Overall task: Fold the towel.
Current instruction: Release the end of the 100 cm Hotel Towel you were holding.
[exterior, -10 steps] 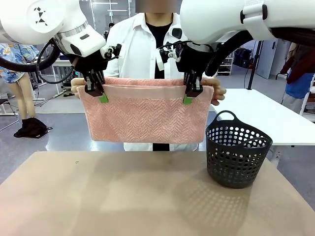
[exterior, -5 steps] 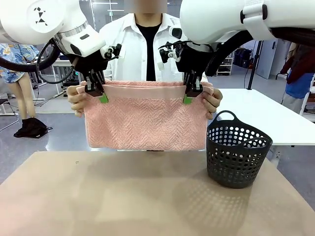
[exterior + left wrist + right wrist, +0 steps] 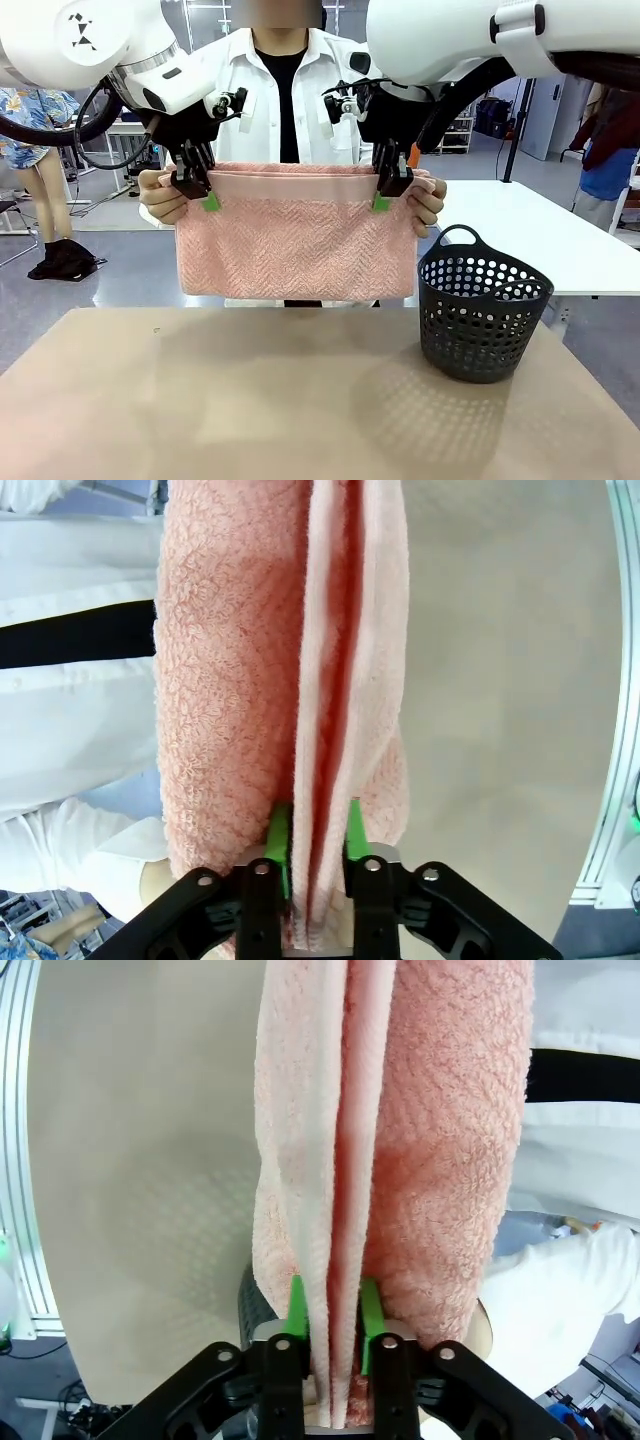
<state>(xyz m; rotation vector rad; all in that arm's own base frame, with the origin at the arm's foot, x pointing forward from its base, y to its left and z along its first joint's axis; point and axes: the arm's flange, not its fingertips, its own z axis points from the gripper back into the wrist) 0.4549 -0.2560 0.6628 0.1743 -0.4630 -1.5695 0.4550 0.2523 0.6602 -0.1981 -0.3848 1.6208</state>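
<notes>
Both arms hang fingers-down over the towel [image 3: 296, 240]. The left gripper [image 3: 201, 192] and right gripper [image 3: 386, 194] straddle its top edge, pads slightly parted. The person's hands [image 3: 163, 195] grip the corners just outside.

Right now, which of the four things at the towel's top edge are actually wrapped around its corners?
The person's two hands wrap the towel's outer corners. The left gripper and right gripper sit farther in along the top edge.

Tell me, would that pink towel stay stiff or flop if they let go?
Probably flop: the towel hangs limp in soft folded layers below the person's hands. Its thick terry looks grippy rather than slippery. It seems light, since it hangs flat from pinches at its top corners.
</notes>
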